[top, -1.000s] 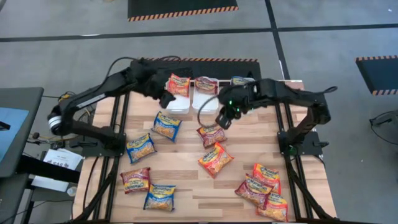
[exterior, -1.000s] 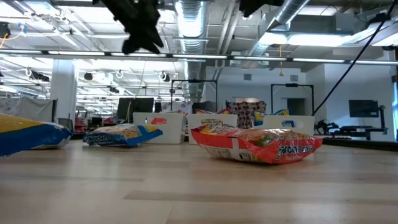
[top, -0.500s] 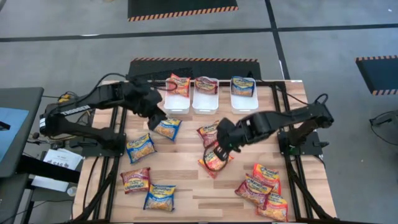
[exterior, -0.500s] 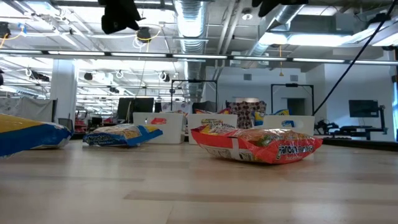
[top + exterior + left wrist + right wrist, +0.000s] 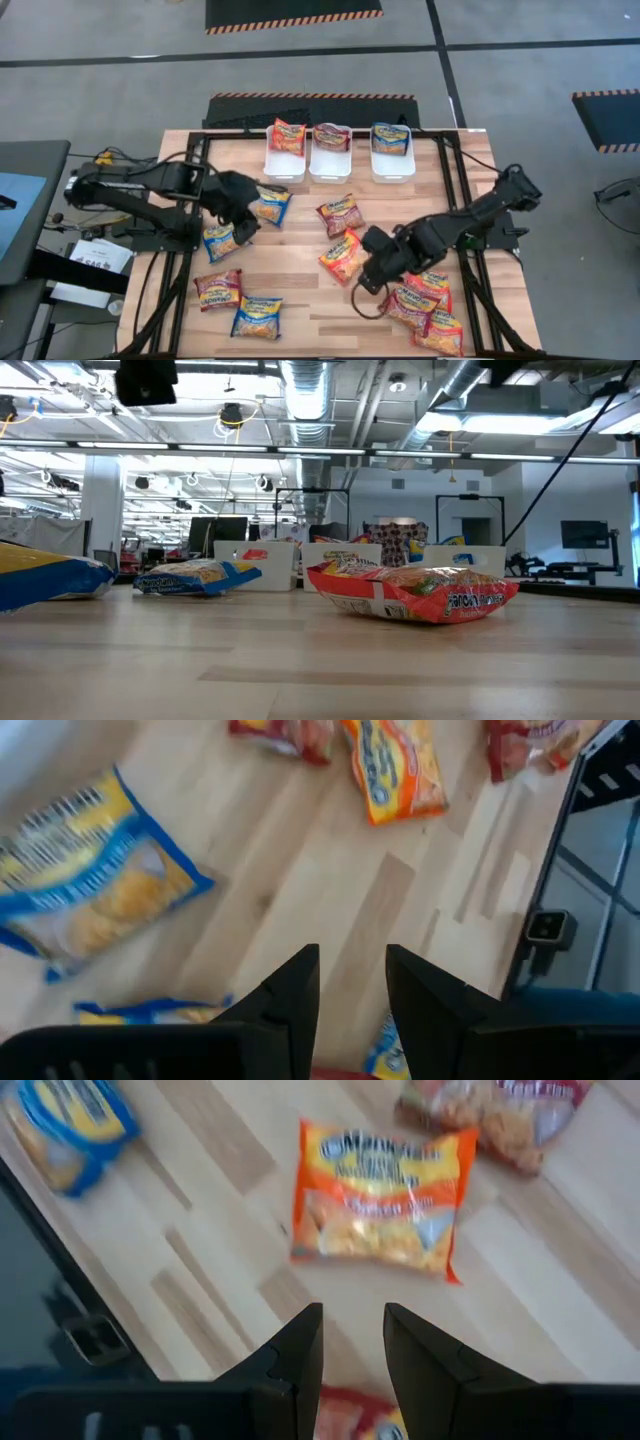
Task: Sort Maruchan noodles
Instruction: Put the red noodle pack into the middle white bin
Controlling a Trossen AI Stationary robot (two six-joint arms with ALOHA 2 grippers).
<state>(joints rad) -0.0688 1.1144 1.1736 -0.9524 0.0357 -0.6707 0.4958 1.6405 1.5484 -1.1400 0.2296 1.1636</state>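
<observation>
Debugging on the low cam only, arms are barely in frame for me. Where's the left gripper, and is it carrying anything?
Observer: The left gripper hangs over the table's left side, beside a blue packet. Its fingers are apart with nothing between them.
Operator: Right one?
Observer: The right gripper is toward the table's front, next to an orange packet. It is open and empty too.
Operator: Bins filled?
Observer: Three white bins sit along the far edge. Each one has noodles in it.
</observation>
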